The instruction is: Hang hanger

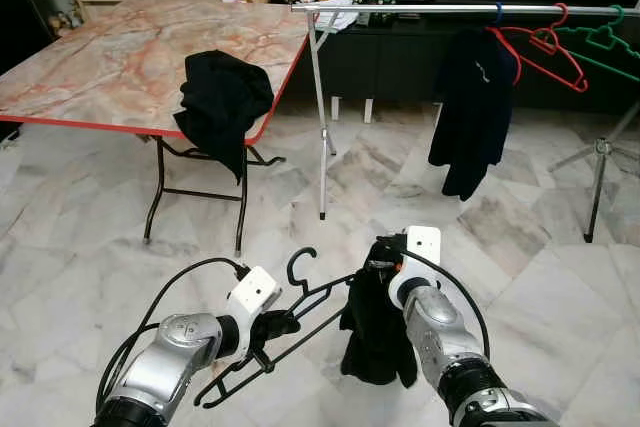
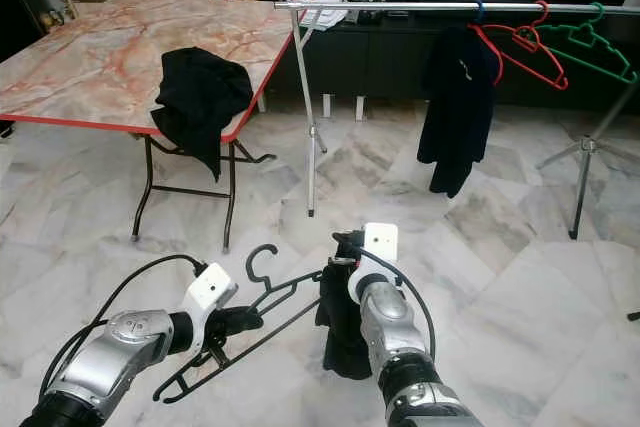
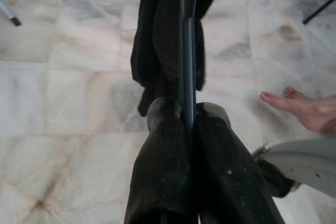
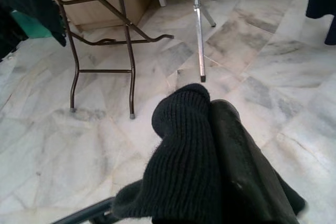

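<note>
My left gripper [image 1: 283, 324] is shut on a black hanger [image 1: 300, 304], held low before me with its hook pointing up. In the left wrist view the hanger's bar [image 3: 187, 35] is pinched between the two fingers [image 3: 163, 171]. My right gripper [image 1: 382, 265] is shut on a black garment [image 1: 378, 332] that droops from the hanger's right end; in the right wrist view the knit cloth [image 4: 184, 156] wraps the fingers. The silver clothes rail [image 1: 450, 9] runs across the back right.
On the rail hang a dark garment [image 1: 472, 107], a red hanger [image 1: 545, 52] and a green hanger [image 1: 605, 42]. A marble folding table [image 1: 110, 57] at left carries another black garment [image 1: 220, 102]. A person's bare foot [image 3: 304, 109] rests on the marble floor.
</note>
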Tool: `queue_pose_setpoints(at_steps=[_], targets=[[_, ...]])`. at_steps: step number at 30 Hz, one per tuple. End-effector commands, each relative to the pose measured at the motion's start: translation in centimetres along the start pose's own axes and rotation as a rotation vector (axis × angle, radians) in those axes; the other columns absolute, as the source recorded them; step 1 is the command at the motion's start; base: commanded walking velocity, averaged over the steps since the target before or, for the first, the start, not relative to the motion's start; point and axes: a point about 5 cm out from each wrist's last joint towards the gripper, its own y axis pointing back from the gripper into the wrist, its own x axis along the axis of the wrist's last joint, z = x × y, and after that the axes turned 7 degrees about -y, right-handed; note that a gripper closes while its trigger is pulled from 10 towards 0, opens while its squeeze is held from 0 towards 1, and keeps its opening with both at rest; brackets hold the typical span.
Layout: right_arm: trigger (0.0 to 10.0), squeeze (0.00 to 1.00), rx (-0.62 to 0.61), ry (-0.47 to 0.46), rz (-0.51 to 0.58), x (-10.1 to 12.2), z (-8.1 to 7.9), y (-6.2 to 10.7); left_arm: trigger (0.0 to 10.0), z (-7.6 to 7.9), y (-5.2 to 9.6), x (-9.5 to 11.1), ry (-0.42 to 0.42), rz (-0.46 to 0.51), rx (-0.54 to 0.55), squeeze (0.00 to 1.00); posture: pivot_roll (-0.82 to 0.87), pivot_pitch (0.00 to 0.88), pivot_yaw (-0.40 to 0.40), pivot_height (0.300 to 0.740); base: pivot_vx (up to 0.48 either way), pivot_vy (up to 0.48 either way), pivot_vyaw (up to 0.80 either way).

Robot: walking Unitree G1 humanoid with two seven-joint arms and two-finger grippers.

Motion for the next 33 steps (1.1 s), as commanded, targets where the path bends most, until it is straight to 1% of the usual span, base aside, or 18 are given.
queue_pose_setpoints(at_steps=[1, 3, 4, 5, 7, 8, 11, 13, 15, 17, 18, 19, 21, 22, 23, 25, 31, 33], targets=[[10.0, 0.00, 0.030, 0.012, 0.014, 0.7, -0.7, -0.2, 10.0, -0.7, 0.3, 0.9, -0.014, 0.042, 0.047, 0.00, 0.12, 0.097, 0.057, 0.740, 0.000, 0.000, 0.00], [10.0, 0.00, 0.046, 0.009, 0.002, 0.5, -0.8, -0.2, 10.0, -0.9, 0.3, 1.2, -0.016, 0.053, 0.069, 0.00, 0.12, 0.097, 0.056, 0.740, 0.000, 0.000, 0.00], [10.0, 0.00, 0.068, -0.021, 0.006, 0.7, -1.0, -0.2, 10.0, -1.1, 0.2, 1.4, -0.017, 0.063, 0.091, 0.00, 0.12, 0.098, 0.056, 0.740, 0.000, 0.000, 0.00], [10.0, 0.00, 0.134, -0.115, 0.026, 1.5, -1.8, -0.2, 10.0, -1.3, 0.1, 1.8, -0.017, 0.073, 0.114, 0.00, 0.12, 0.098, 0.057, 0.740, 0.000, 0.000, 0.00], [10.0, 0.00, 0.191, -0.193, 0.045, 2.2, -2.5, -0.2, 10.0, -1.4, 0.0, 1.8, -0.015, 0.074, 0.119, 0.00, 0.12, 0.099, 0.057, 0.740, 0.000, 0.000, 0.00], [10.0, 0.00, 0.267, -0.270, 0.088, 3.6, -3.5, 0.0, 10.0, -1.3, -0.1, 1.9, -0.016, 0.073, 0.115, 0.00, 0.11, 0.100, 0.059, 0.740, 0.000, 0.000, 0.00], [10.0, 0.00, 0.376, -0.300, 0.160, 5.6, -5.0, 0.7, 10.0, -1.0, -0.3, 1.8, -0.018, 0.070, 0.092, 0.00, 0.11, 0.100, 0.061, 0.740, 0.000, 0.000, 0.00], [10.0, 0.00, 0.380, -0.297, 0.167, 5.8, -5.1, 0.8, 10.0, -1.0, -0.4, 1.8, -0.015, 0.069, 0.092, 0.00, 0.10, 0.101, 0.062, 0.740, 0.000, 0.000, 0.00], [10.0, 0.00, 0.361, -0.275, 0.158, 5.4, -4.7, 0.7, 10.0, -0.9, -0.4, 1.7, -0.009, 0.068, 0.087, 0.00, 0.10, 0.101, 0.062, 0.740, 0.000, 0.000, 0.00], [10.0, 0.00, 0.236, -0.168, 0.071, 3.2, -2.8, 0.4, 10.0, -0.6, -0.5, 1.6, -0.005, 0.062, 0.064, 0.00, 0.11, 0.099, 0.061, 0.740, 0.000, 0.000, 0.00], [10.0, 0.00, 0.136, -0.097, -0.005, 1.4, -1.4, 0.4, 10.0, -0.5, -0.4, 1.5, -0.004, 0.057, 0.052, 0.00, 0.11, 0.098, 0.060, 0.740, 0.000, 0.000, 0.00], [10.0, 0.00, 0.118, -0.085, -0.020, 1.0, -1.1, 0.4, 10.0, -0.5, -0.4, 1.5, -0.004, 0.056, 0.050, 0.00, 0.11, 0.098, 0.060, 0.740, 0.000, 0.000, 0.00], [10.0, 0.00, 0.020, -0.079, -0.078, -0.7, 0.5, 0.8, 10.0, -0.5, 0.0, 1.2, -0.008, 0.044, 0.032, 0.00, 0.11, 0.098, 0.059, 0.740, 0.000, 0.000, 0.00], [10.0, 0.00, 0.020, -0.079, -0.078, -0.7, 0.5, 0.8, 10.0, -0.5, 0.0, 1.2, -0.008, 0.044, 0.032, 0.00, 0.11, 0.098, 0.059, 0.740, 0.000, 0.000, 0.00], [10.0, 0.00, -0.037, -0.077, -0.094, -1.4, 1.4, 1.0, 10.0, -0.4, 0.2, 1.1, -0.010, 0.039, 0.020, 0.00, 0.11, 0.098, 0.059, 0.740, 0.000, 0.000, 0.00], [10.0, 0.00, -0.075, -0.100, -0.115, -1.9, 2.0, 1.1, 10.0, -0.4, 0.3, 1.0, -0.009, 0.035, 0.010, 0.00, 0.12, 0.098, 0.060, 0.740, 0.000, 0.000, 0.00], [10.0, 0.00, -0.141, -0.121, -0.103, -2.2, 2.9, 1.1, 10.0, -0.1, 0.9, 0.7, -0.021, 0.017, -0.033, 0.00, 0.12, 0.097, 0.063, 0.740, 0.000, 0.000, 0.00], [10.0, 0.00, -0.206, -0.135, -0.082, -1.9, 3.6, 1.1, 10.0, 0.0, 1.4, 0.6, -0.050, -0.014, -0.076, 0.00, 0.12, 0.095, 0.065, 0.740, 0.000, 0.000, 0.00]])
